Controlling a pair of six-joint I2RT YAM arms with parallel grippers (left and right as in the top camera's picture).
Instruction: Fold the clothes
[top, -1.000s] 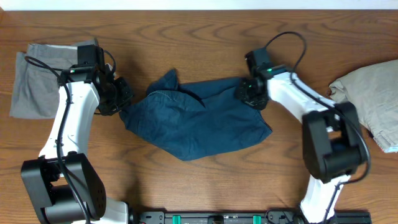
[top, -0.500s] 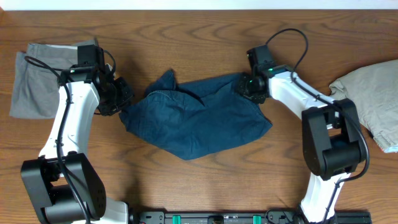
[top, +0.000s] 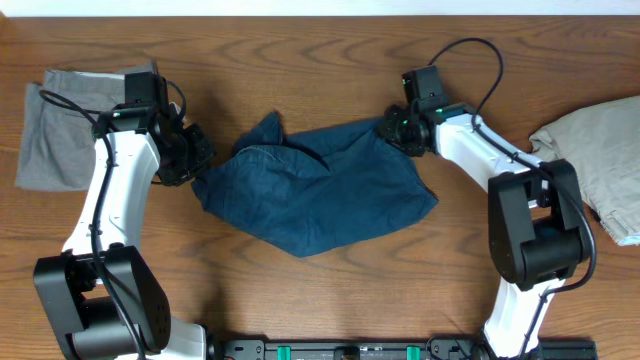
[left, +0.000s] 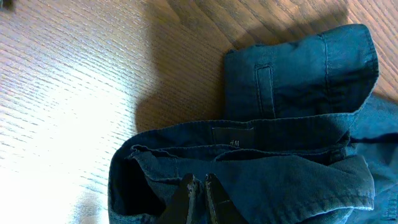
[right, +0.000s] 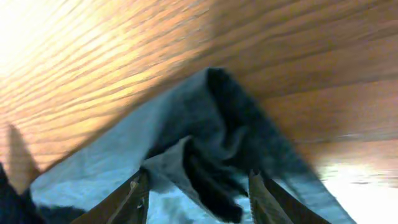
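The dark navy-blue garment (top: 315, 195) lies crumpled in the middle of the table. My left gripper (top: 196, 165) is at its left edge; in the left wrist view the fingers (left: 199, 186) are shut on the waistband cloth (left: 280, 143). My right gripper (top: 393, 130) is at the garment's upper right corner. In the right wrist view its fingers (right: 198, 186) are about half open over a bunched corner of the cloth (right: 211, 155), not closed on it.
Light grey folded shorts (top: 60, 125) lie at the far left behind my left arm. A pale beige-khaki garment (top: 595, 160) lies at the right edge. The table is brown wood (top: 300, 60).
My right gripper has moved up to the garment's upper right corner. The left arm and the cloth's left side have not moved.
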